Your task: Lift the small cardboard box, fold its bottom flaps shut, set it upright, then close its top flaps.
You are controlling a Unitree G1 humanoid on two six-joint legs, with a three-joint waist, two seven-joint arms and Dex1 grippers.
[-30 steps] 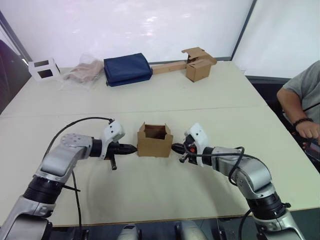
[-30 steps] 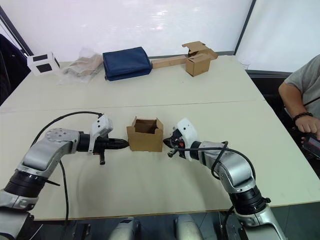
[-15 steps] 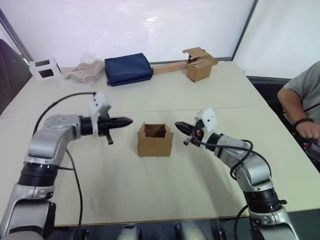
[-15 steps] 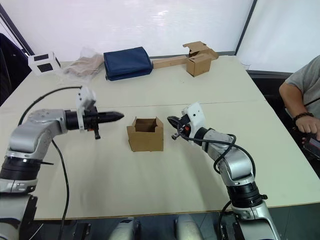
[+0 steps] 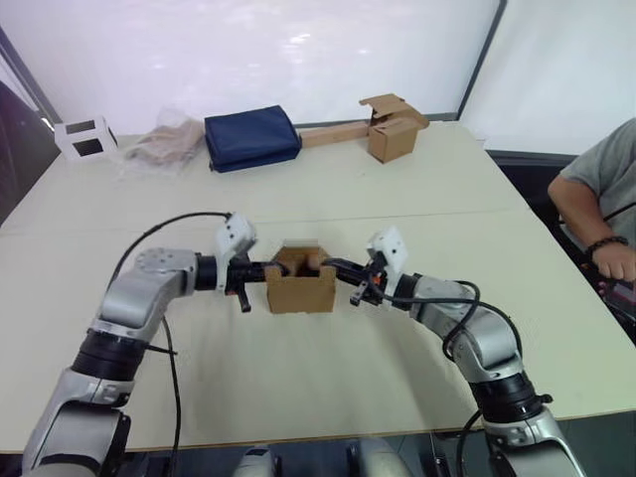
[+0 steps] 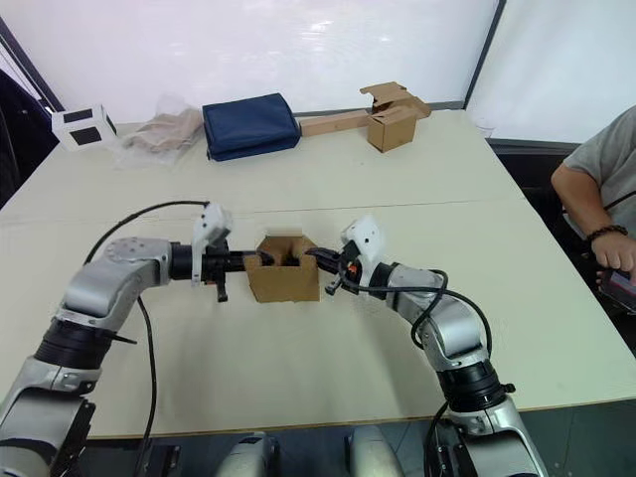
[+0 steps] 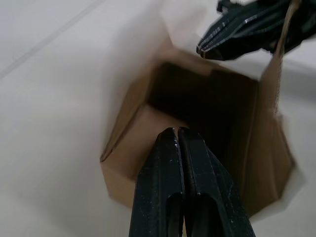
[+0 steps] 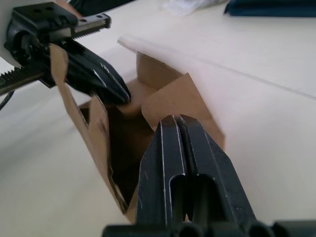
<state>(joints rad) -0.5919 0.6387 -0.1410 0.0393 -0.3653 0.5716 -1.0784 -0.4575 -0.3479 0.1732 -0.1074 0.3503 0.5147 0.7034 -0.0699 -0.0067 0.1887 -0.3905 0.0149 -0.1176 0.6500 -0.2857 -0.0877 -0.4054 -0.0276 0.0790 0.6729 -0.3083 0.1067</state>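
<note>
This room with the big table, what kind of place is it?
Probably a workroom or lab for practising box packing: a wide pale table with a small cardboard box between the robot's arms, a spare carton and a navy bag at the back.

Head stereo overlooks table [image 5: 328, 388]; wrist cams close, facing box [image 7: 197, 98].

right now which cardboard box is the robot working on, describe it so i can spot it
On the long pale table, look near the middle, between the two arms. The small cardboard box stands there, top open, with the left tool and right tool reaching over its rim; the other brown box sits far back.
</note>
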